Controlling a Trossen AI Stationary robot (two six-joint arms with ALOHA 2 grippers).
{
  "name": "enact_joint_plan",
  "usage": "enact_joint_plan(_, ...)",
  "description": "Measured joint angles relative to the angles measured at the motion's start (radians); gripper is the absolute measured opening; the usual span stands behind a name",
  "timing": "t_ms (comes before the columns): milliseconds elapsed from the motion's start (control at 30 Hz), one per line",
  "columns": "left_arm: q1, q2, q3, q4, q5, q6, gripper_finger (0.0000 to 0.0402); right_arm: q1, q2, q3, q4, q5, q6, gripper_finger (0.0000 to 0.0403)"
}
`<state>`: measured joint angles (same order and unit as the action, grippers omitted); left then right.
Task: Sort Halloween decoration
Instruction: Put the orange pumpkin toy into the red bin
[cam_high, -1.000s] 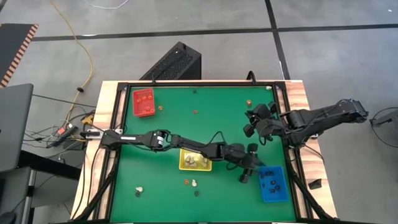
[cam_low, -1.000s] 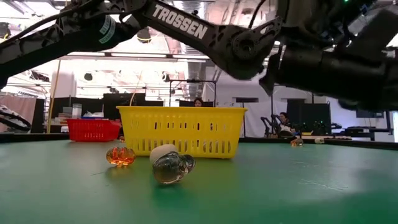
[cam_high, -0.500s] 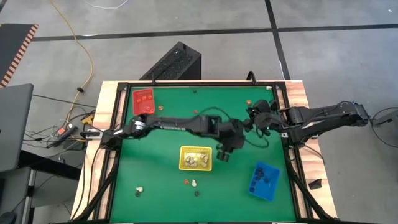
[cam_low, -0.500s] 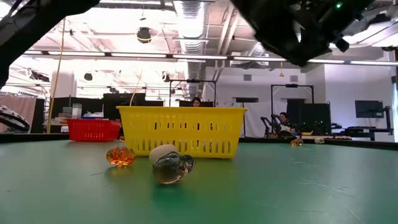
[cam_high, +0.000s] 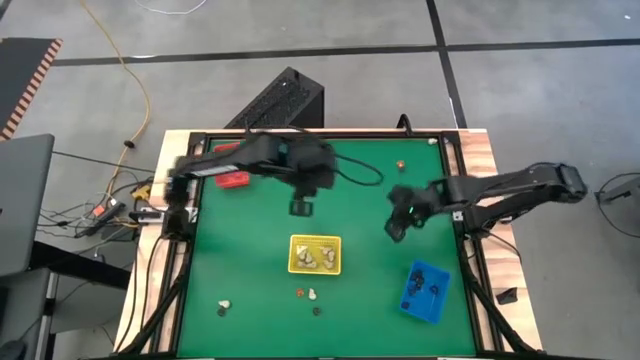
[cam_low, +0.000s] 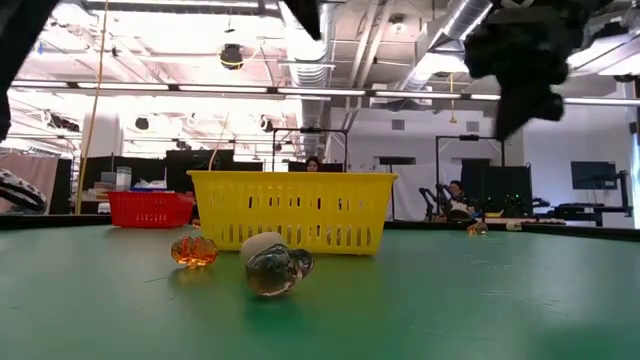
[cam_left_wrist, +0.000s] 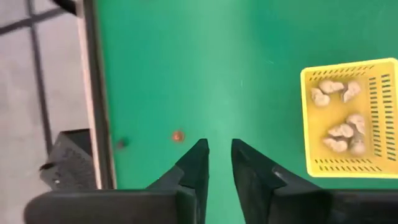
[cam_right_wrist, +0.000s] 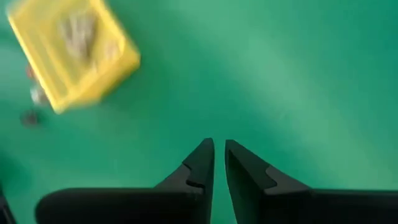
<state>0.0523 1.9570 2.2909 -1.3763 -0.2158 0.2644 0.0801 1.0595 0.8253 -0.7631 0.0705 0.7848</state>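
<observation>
The trinkets are spread over the green table. Cream ones fill the yellow tray (cam_high: 314, 254) and black ones lie in the blue tray (cam_high: 424, 290). Loose cream, orange and black ones (cam_high: 312, 294) lie near the table's near edge, and an orange one (cam_high: 400, 163) lies far right. In the low view an orange pumpkin (cam_low: 194, 250) and a glassy skull (cam_low: 278, 270) rest before the yellow tray (cam_low: 290, 210). My left gripper (cam_high: 303, 205) hangs above bare table beyond the yellow tray, narrowly open (cam_left_wrist: 219, 152). My right gripper (cam_high: 398, 220), right of that tray, is slightly open and empty (cam_right_wrist: 219, 152).
The red tray (cam_high: 232, 170) sits at the far left corner, partly under my left arm. Black rails (cam_high: 462, 200) frame the table. An orange trinket (cam_left_wrist: 178, 135) and a dark one (cam_left_wrist: 121, 144) lie near the far rail. Bare green lies between the yellow tray and the far edge.
My left gripper has swung from the blue tray at the near right, over the yellow tray, toward the table's far left. The blue tray has slid a little left and turned askew. My right gripper has moved a little toward the near edge and left.
</observation>
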Motion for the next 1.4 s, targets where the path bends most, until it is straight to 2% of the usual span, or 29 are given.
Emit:
enact_joint_plan(100,0.0,-0.144,-0.131,0.059,-0.01,-0.028,0.0034,0.122,0.097,0.021,-0.047,-0.021,0.113,0.0048)
enact_joint_plan(200,-0.013,-0.342,-0.348,0.222,-0.017,-0.054,0.001,0.226,0.192,0.07,-0.101,-0.021,0.199,0.0025)
enact_joint_plan(367,-0.04,-0.71,-0.867,0.67,-0.032,-0.069,0.0002,0.339,0.308,0.146,-0.119,-0.039,0.332,0.0018)
enact_joint_plan(533,-0.04,-1.026,-1.38,1.149,-0.036,-0.086,0.0,0.397,0.44,0.167,-0.109,-0.139,0.44,0.0032)
enact_joint_plan(600,-0.036,-1.118,-1.559,1.352,-0.033,-0.087,0.0,0.416,0.503,0.176,-0.09,-0.193,0.438,0.0033)
enact_joint_plan(667,-0.033,-1.184,-1.707,1.541,-0.032,-0.09,0.0,0.439,0.558,0.209,-0.07,-0.205,0.415,0.0029)
enact_joint_plan(733,-0.03,-1.239,-1.81,1.692,-0.032,-0.088,0.0,0.456,0.604,0.259,-0.078,-0.206,0.415,0.0023)
enact_joint_plan(833,-0.019,-1.305,-1.894,1.787,-0.032,-0.089,0.0,0.477,0.663,0.339,-0.109,-0.225,0.411,0.002)
enact_joint_plan(1000,-0.01,-1.38,-1.908,1.766,-0.023,-0.095,0.0,0.524,0.738,0.431,-0.178,-0.312,0.448,0.0028)
enact_joint_plan(1233,-0.011,-1.421,-1.908,1.692,0.103,-0.144,0.0,0.56,0.758,0.448,-0.287,-0.385,0.532,0.0024)
enact_joint_plan(1300,-0.012,-1.422,-1.907,1.691,0.134,-0.15,0.0,0.562,0.749,0.447,-0.282,-0.385,0.531,0.0026)
enact_joint_plan(1400,-0.012,-1.421,-1.907,1.684,0.16,-0.163,0.0,0.56,0.715,0.448,-0.23,-0.316,0.494,0.0031)
